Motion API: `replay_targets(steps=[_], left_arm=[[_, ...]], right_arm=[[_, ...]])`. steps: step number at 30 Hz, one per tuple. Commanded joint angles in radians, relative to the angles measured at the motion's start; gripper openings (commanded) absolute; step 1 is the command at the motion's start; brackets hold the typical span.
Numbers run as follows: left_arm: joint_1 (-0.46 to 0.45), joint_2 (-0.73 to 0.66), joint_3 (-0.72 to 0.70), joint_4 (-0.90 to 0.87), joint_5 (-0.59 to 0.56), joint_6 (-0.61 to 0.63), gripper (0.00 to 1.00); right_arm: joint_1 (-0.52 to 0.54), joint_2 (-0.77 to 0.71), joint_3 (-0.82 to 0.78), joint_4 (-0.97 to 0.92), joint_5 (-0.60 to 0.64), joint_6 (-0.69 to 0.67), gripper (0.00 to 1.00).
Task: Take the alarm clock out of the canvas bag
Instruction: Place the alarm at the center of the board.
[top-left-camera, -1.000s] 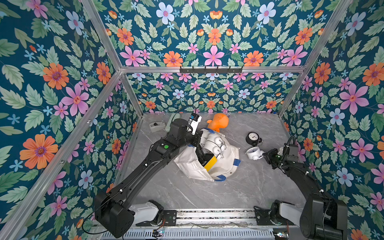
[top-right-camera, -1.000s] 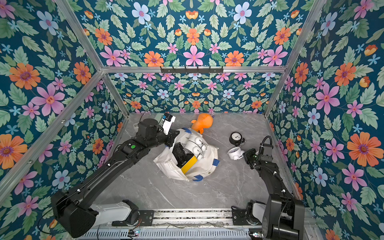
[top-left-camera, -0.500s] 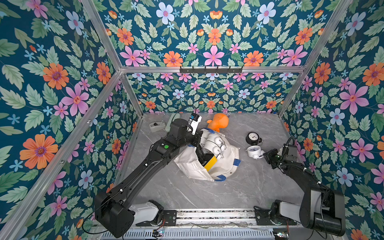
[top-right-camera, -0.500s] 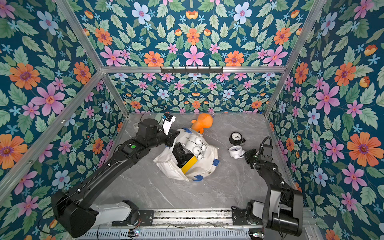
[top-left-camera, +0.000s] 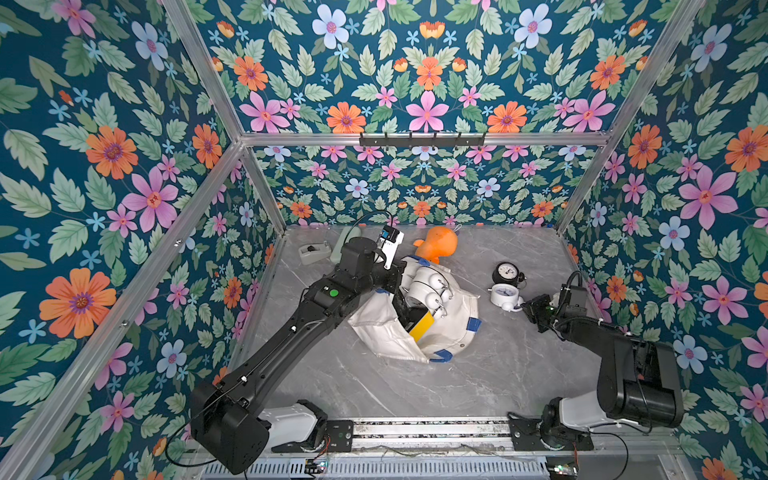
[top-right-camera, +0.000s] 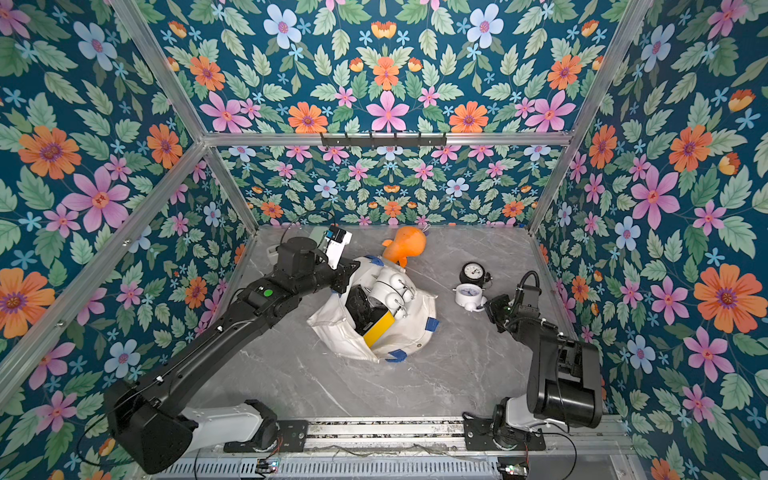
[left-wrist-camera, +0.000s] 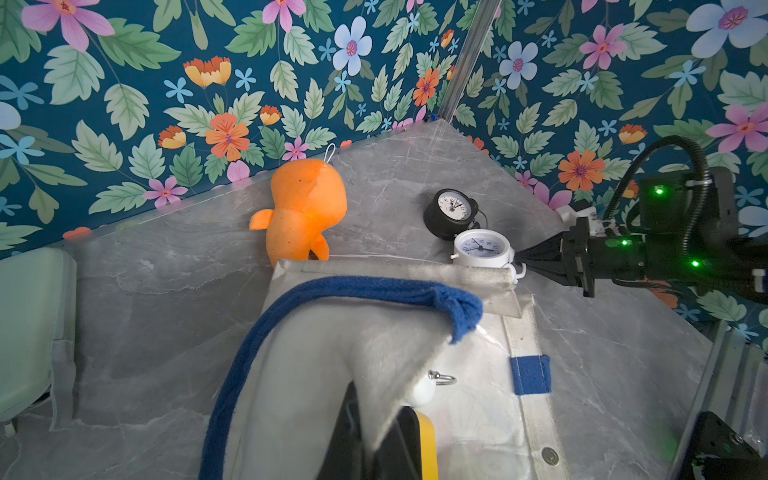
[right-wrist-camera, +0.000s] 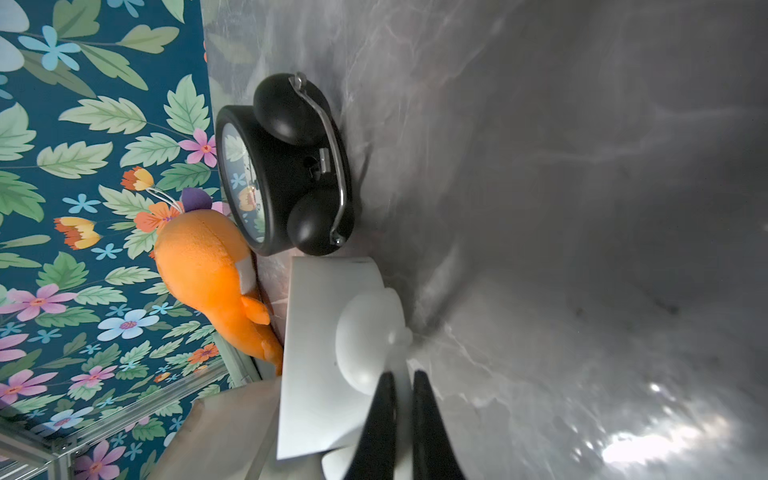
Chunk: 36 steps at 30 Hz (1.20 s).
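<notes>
Only right wrist view shows gripper (right-wrist-camera: 404, 377) pinching clock (right-wrist-camera: 324, 353).

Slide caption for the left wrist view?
Right pincer grips round white alarm clock beside round black alarm clock, beyond off-white canvas bag.

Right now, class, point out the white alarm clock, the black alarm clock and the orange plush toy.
white alarm clock (left-wrist-camera: 482, 246): left wrist view, on its dial.
black alarm clock (top-left-camera: 508, 272): in a top view, on its dial.
orange plush toy (top-right-camera: 409, 242): in a top view, on its round head.
</notes>
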<state>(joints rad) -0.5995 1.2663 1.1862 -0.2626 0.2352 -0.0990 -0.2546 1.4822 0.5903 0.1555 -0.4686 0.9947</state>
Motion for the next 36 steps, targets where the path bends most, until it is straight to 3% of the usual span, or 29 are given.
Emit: replay_targets(steps=[1,11,31,33,36], left_arm=[[0.001,-0.009,0.009,0.109,-0.005,0.009,0.0],[0.0,-0.008,0.008,0.108,-0.011,0.013,0.0],[0.001,-0.022,0.0,0.105,-0.01,0.009,0.0],[0.0,-0.022,0.001,0.105,-0.008,0.008,0.0],[0.001,-0.023,0.002,0.106,-0.007,0.006,0.0]], right_arm=[[0.0,0.05,0.027,0.012,-0.016,0.012,0.04],[-0.001,0.125,0.057,0.014,0.005,-0.014,0.14],[0.0,0.011,0.076,-0.093,0.079,-0.078,0.26],[-0.001,-0.033,0.091,-0.131,0.07,-0.085,0.26],[0.002,-0.083,0.148,-0.201,-0.048,-0.114,0.26]])
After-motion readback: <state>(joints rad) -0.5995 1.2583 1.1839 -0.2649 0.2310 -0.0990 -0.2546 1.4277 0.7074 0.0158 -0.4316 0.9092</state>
